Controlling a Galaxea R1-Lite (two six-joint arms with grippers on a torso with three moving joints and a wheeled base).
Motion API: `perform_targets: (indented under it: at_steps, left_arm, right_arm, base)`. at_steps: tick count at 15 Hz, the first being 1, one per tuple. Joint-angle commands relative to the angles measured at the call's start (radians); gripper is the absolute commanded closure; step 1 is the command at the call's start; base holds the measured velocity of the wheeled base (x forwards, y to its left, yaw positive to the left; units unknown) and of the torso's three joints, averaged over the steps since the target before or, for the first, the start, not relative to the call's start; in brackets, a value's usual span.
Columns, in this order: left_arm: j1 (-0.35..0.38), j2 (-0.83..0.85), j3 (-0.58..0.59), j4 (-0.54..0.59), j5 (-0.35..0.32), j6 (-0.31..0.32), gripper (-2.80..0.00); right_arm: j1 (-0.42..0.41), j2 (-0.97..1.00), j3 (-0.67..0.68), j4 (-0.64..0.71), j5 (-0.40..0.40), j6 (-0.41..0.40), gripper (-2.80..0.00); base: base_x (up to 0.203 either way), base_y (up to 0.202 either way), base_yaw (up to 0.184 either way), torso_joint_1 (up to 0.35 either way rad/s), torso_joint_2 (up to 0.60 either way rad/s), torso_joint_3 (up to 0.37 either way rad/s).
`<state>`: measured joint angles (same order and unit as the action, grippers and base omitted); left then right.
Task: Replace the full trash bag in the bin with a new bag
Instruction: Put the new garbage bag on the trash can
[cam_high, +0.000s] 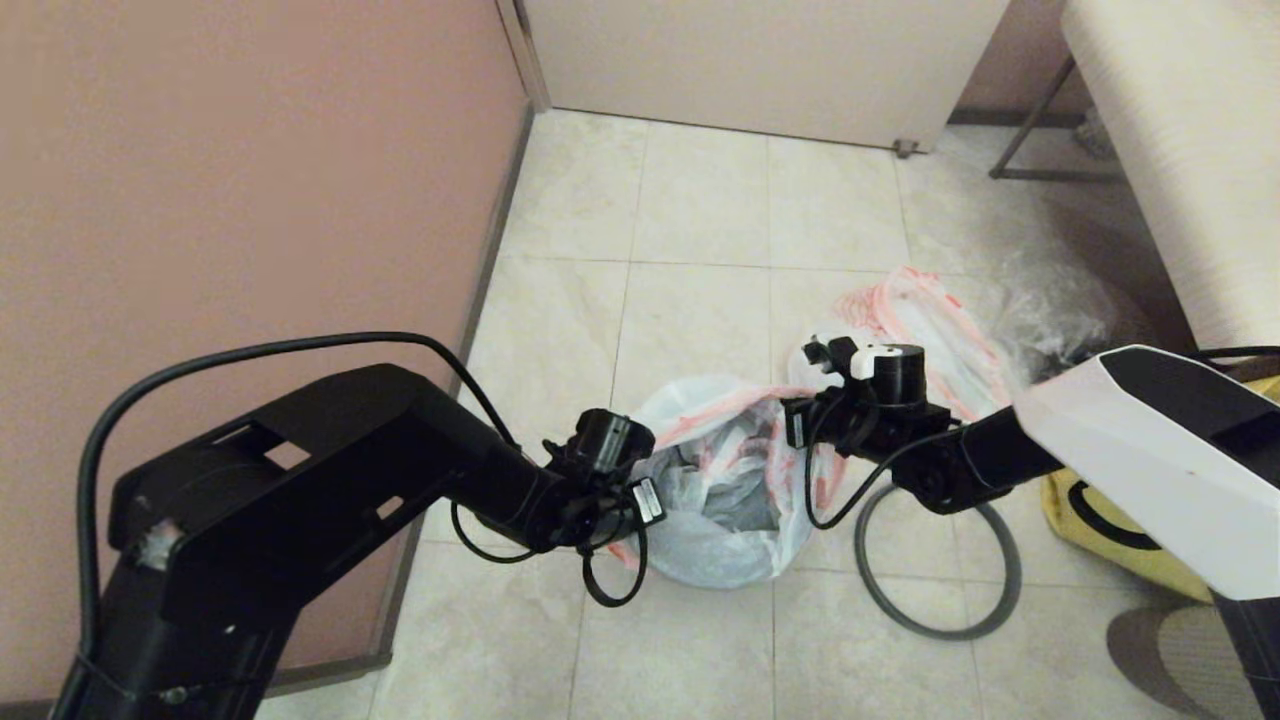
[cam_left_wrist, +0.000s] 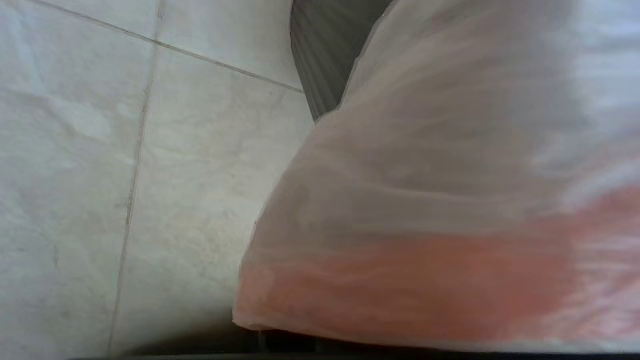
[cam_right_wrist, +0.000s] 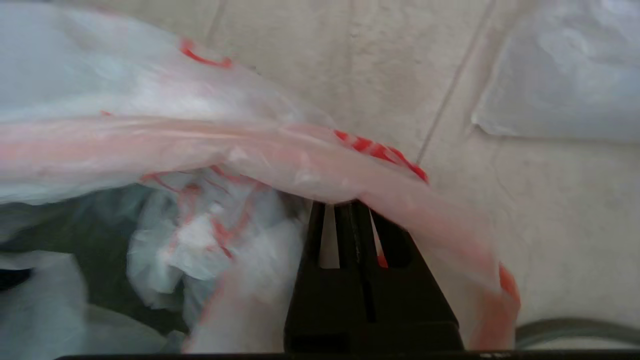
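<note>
Right gripper: arm reaches in low, jaws pinched on the new bag's orange rim.
Left gripper: at the opposite rim; fingers hidden, cannot tell.
Bag: lines the bin on the floor.
Lettering: unreadable.

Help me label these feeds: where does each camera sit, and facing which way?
Head view: on the head, facing forward and down at the new bag and tiled floor; left arm and right arm show.
Left wrist view: on the left wrist, facing the bag's side and the bin; no pincer shows.
Right wrist view: on the right wrist, facing the bag's mouth; the right pincer, shut on its rim, shows.
All share the bag.
</note>
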<state>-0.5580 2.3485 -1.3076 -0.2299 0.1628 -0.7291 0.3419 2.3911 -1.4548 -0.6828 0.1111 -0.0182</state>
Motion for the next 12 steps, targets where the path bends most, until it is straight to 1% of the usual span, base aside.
perform_targets:
  at_steps: [1,3,6,10,12]
  left_arm:
    - [-0.007,-0.006,0.011,-0.001,-0.009,-0.004,0.00]
    - [-0.010,-0.025,0.033,0.002,-0.025,0.002,0.00]
    - [-0.014,-0.026,0.034,0.003,-0.025,0.025,0.00]
    - [-0.036,-0.027,0.050,-0.002,-0.038,0.028,0.00]
    - [-0.040,-0.026,0.048,-0.003,-0.042,0.033,0.00]
  right_arm:
    - [-0.001,-0.026,-0.002,0.008,0.018,-0.006,0.00]
    - [0.002,-0.036,-0.020,0.073,0.050,-0.033,0.00]
    - [0.008,-0.032,-0.065,0.122,0.053,-0.063,0.00]
    - [0.028,0.020,-0.209,0.204,0.052,-0.085,0.00]
    - [0.035,0.050,-0.291,0.261,0.051,-0.108,0.00]
  base:
    - [0.000,0.000,0.000,0.000,0.00,0.000]
    - [0.000,0.000,0.000,0.000,0.00,0.000]
    - [0.000,0.000,0.000,0.000,0.00,0.000]
    - [0.000,0.000,0.000,0.000,0.00,0.000]
    - [0.000,0.000,0.000,0.000,0.00,0.000]
